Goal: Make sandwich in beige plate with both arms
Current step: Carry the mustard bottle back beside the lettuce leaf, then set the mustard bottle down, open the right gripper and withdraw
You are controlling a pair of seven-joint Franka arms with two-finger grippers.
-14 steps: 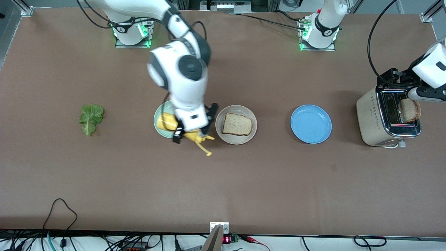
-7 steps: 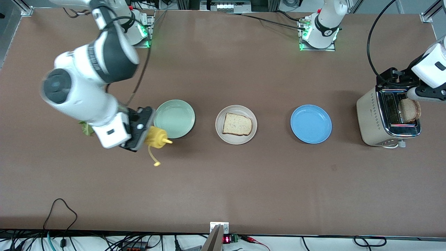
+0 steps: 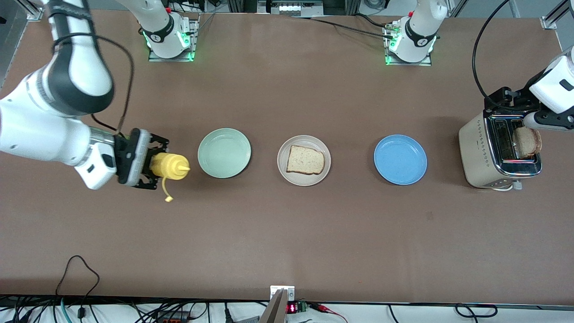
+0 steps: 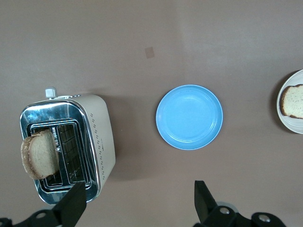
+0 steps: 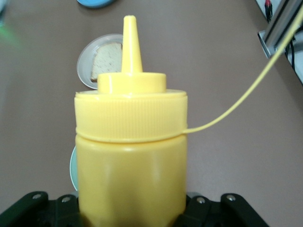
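Beside the mint plate point(image 3: 224, 153) — right fingers point(image 3: 148, 179) clamp sideways bottle point(image 3: 169, 165); left fingers point(image 4: 201, 198) apart.

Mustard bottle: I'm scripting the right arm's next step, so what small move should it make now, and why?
Probably lower the mustard bottle to the table and release. The right hand grips it, tipped sideways, beside the mint green plate, away from the bread slice on the beige plate.
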